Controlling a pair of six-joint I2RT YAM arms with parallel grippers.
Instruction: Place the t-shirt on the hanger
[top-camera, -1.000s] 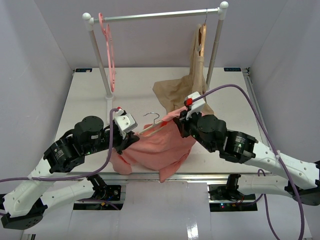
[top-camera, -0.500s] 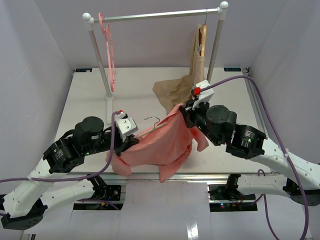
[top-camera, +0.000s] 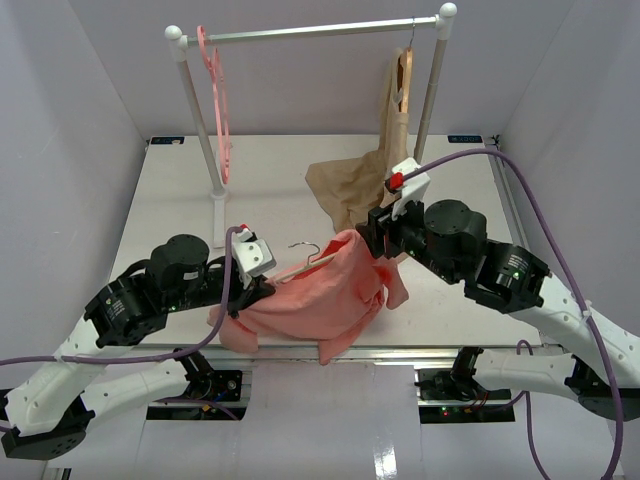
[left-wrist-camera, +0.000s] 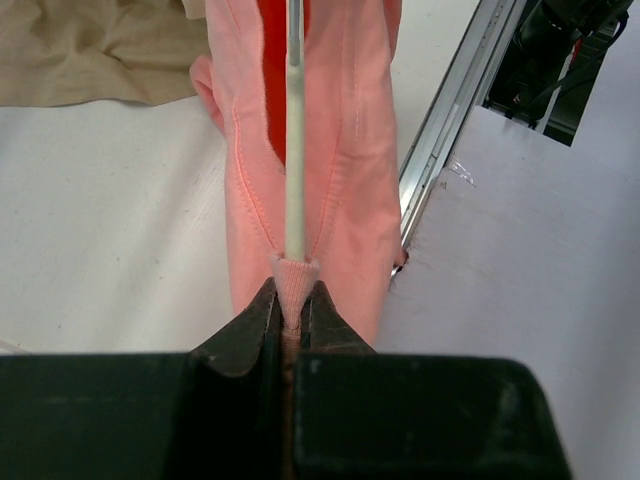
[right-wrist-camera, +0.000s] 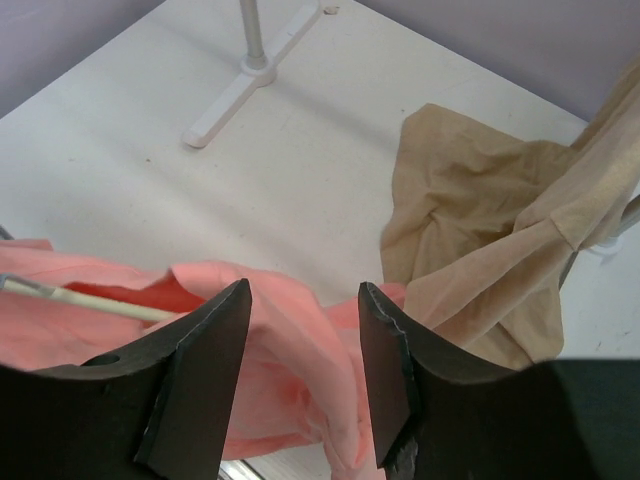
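Observation:
The salmon t-shirt (top-camera: 325, 295) drapes over the cream hanger (top-camera: 300, 266), whose metal hook (top-camera: 305, 247) pokes out at the top. In the left wrist view the hanger rod (left-wrist-camera: 294, 150) runs straight away from my left gripper (left-wrist-camera: 292, 300). That gripper is shut on the rod's near end, with t-shirt (left-wrist-camera: 350, 150) fabric pinched over it. My right gripper (top-camera: 372, 238) hovers at the shirt's right edge. In its wrist view the right gripper (right-wrist-camera: 305, 300) stands open above a fold of t-shirt (right-wrist-camera: 290, 345), holding nothing. The hanger rod (right-wrist-camera: 90, 300) shows at left.
A beige garment (top-camera: 350, 185) lies behind the shirt, trailing from a wooden hanger (top-camera: 403, 80) on the rail (top-camera: 310, 32). A pink hanger (top-camera: 218, 110) hangs near the left post. The rack's foot (right-wrist-camera: 250, 80) stands beyond. The shirt overhangs the table's front edge (top-camera: 430, 345).
My right gripper has opened and let go of the shirt's right edge, which has dropped from its raised position. The right arm shifted slightly right. The left gripper kept its hold.

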